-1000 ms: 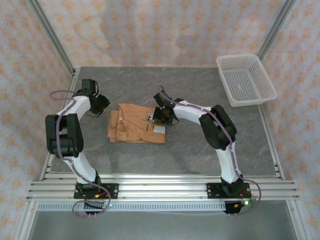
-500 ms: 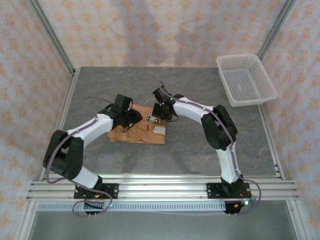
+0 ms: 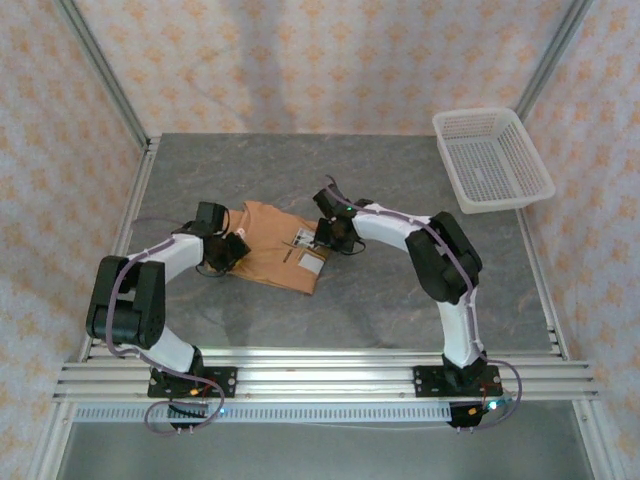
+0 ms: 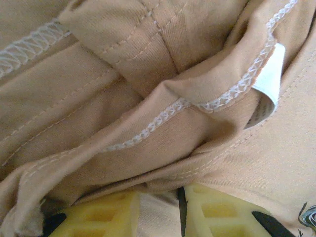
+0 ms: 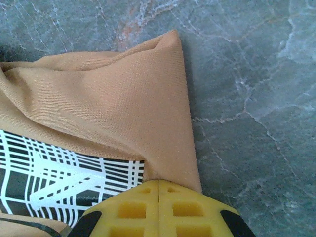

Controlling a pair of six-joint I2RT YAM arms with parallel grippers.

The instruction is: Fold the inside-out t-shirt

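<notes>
A: Where's the t-shirt (image 3: 272,248)?
B: On the table (image 3: 420,300), left of centre in the overhead frame, part-folded. The left gripper (image 4: 159,215) is part open over bunched cloth at its left edge; the right gripper (image 5: 158,192) is pressed together on the right corner.
A: Advice?
B: Lift both ends level, keep it taut — left bite could get messy, may drag extra layers.

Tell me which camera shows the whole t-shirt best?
The top camera: the t-shirt shows whole on the table. The left wrist camera gives close-up seams and a white label; the right wrist camera, one corner and a checked print.
</notes>
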